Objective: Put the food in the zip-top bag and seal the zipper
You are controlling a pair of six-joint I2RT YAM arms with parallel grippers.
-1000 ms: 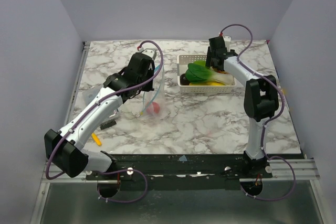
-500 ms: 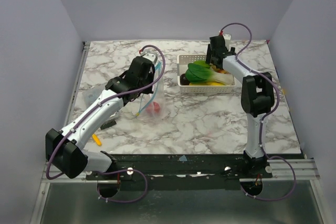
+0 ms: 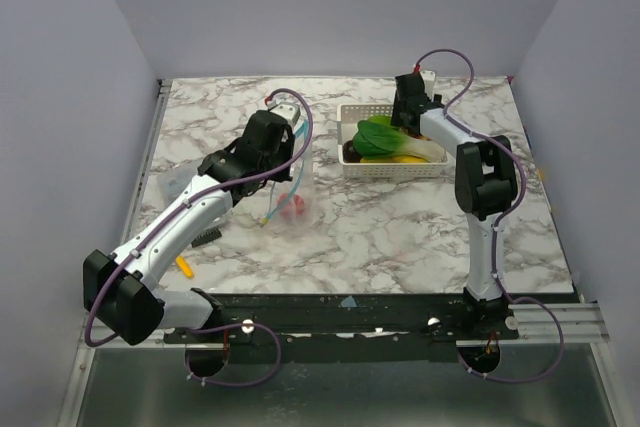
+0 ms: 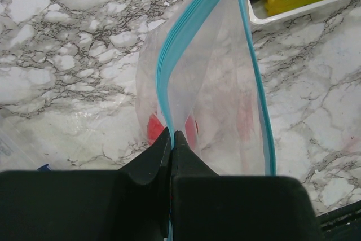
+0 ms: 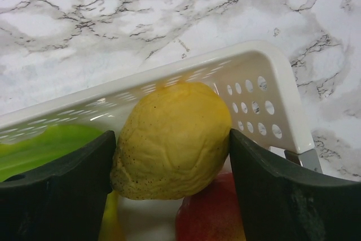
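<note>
My left gripper point(image 3: 284, 128) is shut on one lip of the zip-top bag point(image 3: 291, 183) and holds it up with the mouth open. In the left wrist view the gripper point(image 4: 171, 134) pinches the light blue zipper point(image 4: 192, 26), and a red food piece point(image 4: 154, 127) lies inside the clear bag point(image 4: 225, 94). My right gripper point(image 3: 408, 117) is down in the white basket point(image 3: 395, 170). There the gripper point(image 5: 172, 142) has its fingers pressed on both sides of a yellow lemon point(image 5: 172, 139). A red fruit point(image 5: 217, 215) and green food point(image 5: 51, 142) lie under and beside it.
The basket point(image 5: 265, 77) stands at the back right with green and yellow food point(image 3: 385, 142) in it. Its corner shows in the left wrist view point(image 4: 293, 12). A clear plastic sheet point(image 3: 175, 182), a dark item point(image 3: 207, 237) and a small yellow piece point(image 3: 184, 265) lie by the left arm.
My right gripper has shifted slightly left and back over the basket's far side. My left gripper has moved a little with the bag still in it.
</note>
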